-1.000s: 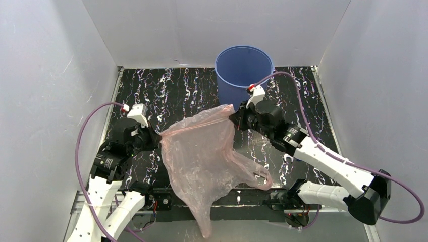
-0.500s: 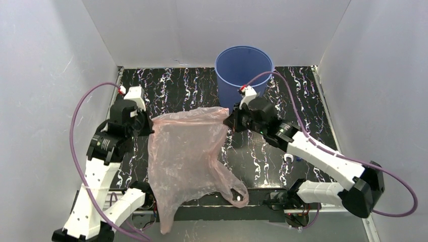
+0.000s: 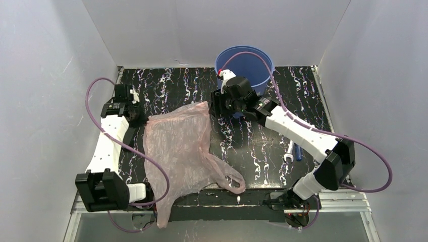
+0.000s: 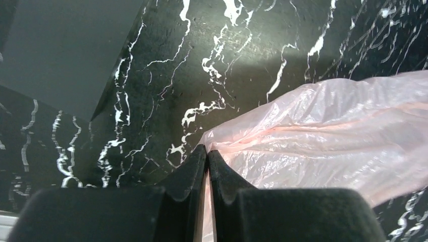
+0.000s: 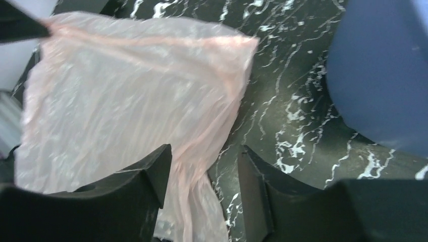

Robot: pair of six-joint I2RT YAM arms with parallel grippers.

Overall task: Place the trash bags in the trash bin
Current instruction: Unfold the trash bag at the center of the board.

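Your left gripper point(image 4: 206, 152) is pinching the far-left corner of the pink trash bag point(image 3: 176, 146), which is sprawling over the marbled table point(image 3: 171, 85). Your right gripper point(image 5: 204, 156) is hanging with jaws apart just right of it, crowding the near side of the blue trash bin point(image 3: 263, 68).

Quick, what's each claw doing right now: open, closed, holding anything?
Left claw: closed, pinching the bag at its edge.
Right claw: open, gripping nothing.
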